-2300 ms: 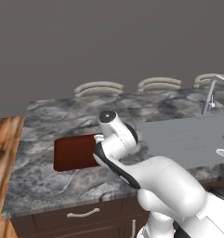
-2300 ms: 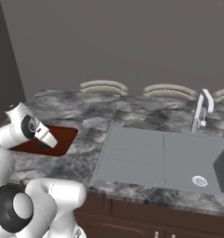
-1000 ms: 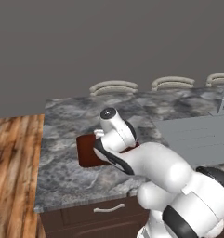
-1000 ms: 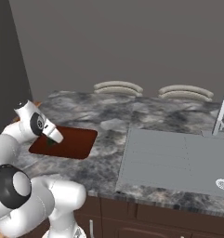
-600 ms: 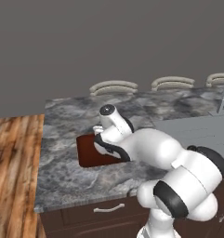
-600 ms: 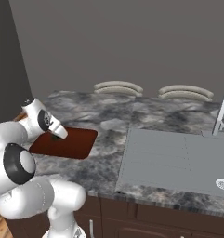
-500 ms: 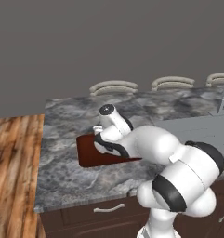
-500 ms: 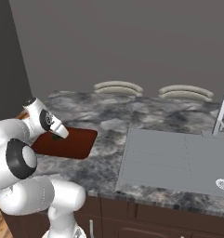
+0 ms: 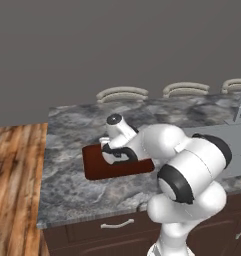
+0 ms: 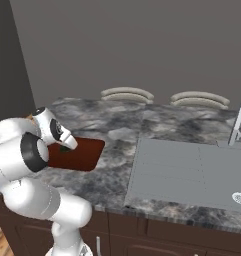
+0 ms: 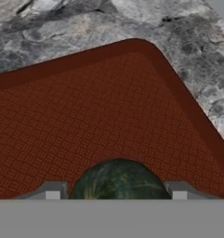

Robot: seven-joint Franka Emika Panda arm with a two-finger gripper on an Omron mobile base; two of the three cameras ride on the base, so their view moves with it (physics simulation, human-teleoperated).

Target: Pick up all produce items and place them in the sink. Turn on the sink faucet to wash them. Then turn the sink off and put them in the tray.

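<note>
Gripper (image 11: 115, 194): at the bottom edge of the hand view, tips set wide apart, one on each side of the produce; whether the tips actually press on it cannot be told.
Produce item (image 11: 119, 179): round, dark green, bottom centre of the hand view, sitting right between the two finger tips; in the right base view a small dark green spot (image 10: 63, 148) under the hand at mid left.
Tray (image 11: 99, 116): red-brown, woven texture, spread across the middle of the hand view directly behind the produce, rounded corner at top centre; in the left base view left of centre (image 9: 94, 162), partly covered by the arm.
Counter (image 9: 67, 185): grey marbled stone around the tray on all sides.
Sink (image 10: 192, 170): matte grey, right half of the right base view, well apart from the tray.
Sink faucet (image 10: 237, 126): upright at the right edge, behind the basin.
</note>
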